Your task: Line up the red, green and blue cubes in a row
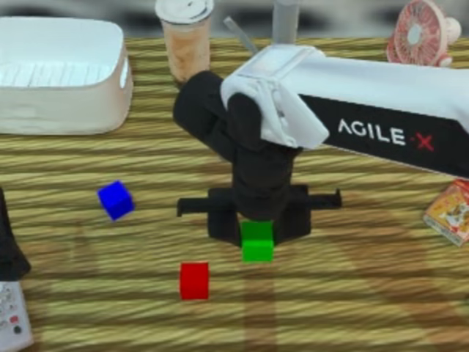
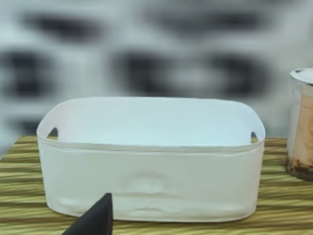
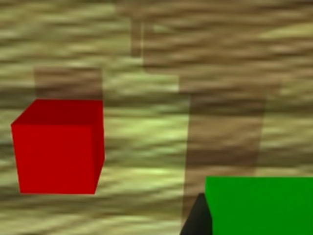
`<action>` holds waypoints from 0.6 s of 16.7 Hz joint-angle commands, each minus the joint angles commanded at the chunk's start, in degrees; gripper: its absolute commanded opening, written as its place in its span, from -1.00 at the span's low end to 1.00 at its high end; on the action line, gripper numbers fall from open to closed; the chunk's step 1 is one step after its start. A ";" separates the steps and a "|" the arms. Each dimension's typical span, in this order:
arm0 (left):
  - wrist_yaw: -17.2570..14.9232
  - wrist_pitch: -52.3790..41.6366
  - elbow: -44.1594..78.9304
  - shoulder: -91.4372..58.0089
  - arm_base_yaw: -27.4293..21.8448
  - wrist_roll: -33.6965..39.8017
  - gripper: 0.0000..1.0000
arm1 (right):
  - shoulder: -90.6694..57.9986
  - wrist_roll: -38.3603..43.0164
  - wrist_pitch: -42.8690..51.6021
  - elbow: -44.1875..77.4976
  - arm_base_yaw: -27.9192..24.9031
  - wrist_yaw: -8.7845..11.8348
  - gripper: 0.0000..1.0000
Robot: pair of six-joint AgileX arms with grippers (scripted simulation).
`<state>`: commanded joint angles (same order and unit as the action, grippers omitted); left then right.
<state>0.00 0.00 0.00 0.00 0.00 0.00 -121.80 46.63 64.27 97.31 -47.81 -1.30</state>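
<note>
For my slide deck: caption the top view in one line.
Right gripper holding the green cube, near the red cube; blue cube sits apart at left.

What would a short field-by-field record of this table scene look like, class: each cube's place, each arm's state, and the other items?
red cube: on the table, near the front, apart from the others
green cube: at the right gripper, right of and slightly behind the red cube
blue cube: alone on the left, turned askew
right arm: reaching over the table's middle; jaws hidden from above
left arm: parked at the left edge, facing the white tub
row: not yet formed
other items: drink cup, pink fan, card box, remote
</note>
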 joint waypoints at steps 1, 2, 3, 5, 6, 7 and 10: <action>0.00 0.00 0.00 0.00 0.00 0.00 1.00 | 0.85 1.44 -0.39 -0.99 -0.57 -0.07 -1.00; 0.00 0.00 0.00 0.00 0.00 0.00 1.00 | 1.38 2.30 -0.64 -1.61 -0.92 -0.11 -1.00; 0.00 0.00 0.00 0.00 0.00 0.00 1.00 | 1.52 2.53 -0.70 -1.77 -1.02 -0.12 -1.00; 0.00 0.00 0.00 0.00 0.00 0.00 1.00 | 1.52 2.53 -0.70 -1.77 -1.02 -0.12 -1.00; 0.00 0.00 0.00 0.00 0.00 0.00 1.00 | 1.28 2.53 -0.60 -1.62 -0.73 -0.04 -1.00; 0.00 0.00 0.00 0.00 0.00 0.00 1.00 | 1.24 2.53 -0.80 -1.77 -0.73 -0.02 -1.00; 0.00 0.00 0.00 0.00 0.00 0.00 1.00 | -0.01 2.43 -4.81 -4.53 -0.96 0.10 -1.00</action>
<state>0.00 0.00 0.00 0.00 0.00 0.00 -121.81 49.06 59.46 92.79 -48.77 -1.20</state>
